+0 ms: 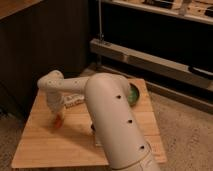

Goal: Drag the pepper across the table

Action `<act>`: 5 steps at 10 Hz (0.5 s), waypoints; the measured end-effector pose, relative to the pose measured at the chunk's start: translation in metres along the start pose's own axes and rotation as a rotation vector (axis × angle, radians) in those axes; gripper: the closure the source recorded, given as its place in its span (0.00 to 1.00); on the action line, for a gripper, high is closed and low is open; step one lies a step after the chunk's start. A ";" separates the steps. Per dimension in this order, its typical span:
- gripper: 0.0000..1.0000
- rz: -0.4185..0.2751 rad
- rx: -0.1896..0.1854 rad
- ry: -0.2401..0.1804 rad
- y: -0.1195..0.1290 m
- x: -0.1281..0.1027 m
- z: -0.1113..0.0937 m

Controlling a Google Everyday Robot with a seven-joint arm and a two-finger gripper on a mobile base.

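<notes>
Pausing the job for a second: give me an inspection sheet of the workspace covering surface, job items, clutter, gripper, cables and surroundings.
Surface: light wooden plank table, standing on a speckled floor.
Job's things: orange pepper lying toward the picture's left side of the table, just under the gripper.
Clutter: green bowl near the far right edge, partly hidden by the arm; white packet-like item mid-table; small dark thing beside the arm, too unclear to name.
Gripper: gripper pointing down at the pepper; contact cannot be told.
Cables: nothing seen.
Surroundings: dark wooden cabinet behind; metal shelving at the back right.
</notes>
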 end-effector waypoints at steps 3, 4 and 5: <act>1.00 -0.018 -0.002 0.015 0.003 -0.002 -0.005; 1.00 -0.063 0.021 0.034 -0.003 -0.013 -0.022; 1.00 -0.098 0.034 0.047 -0.009 -0.022 -0.038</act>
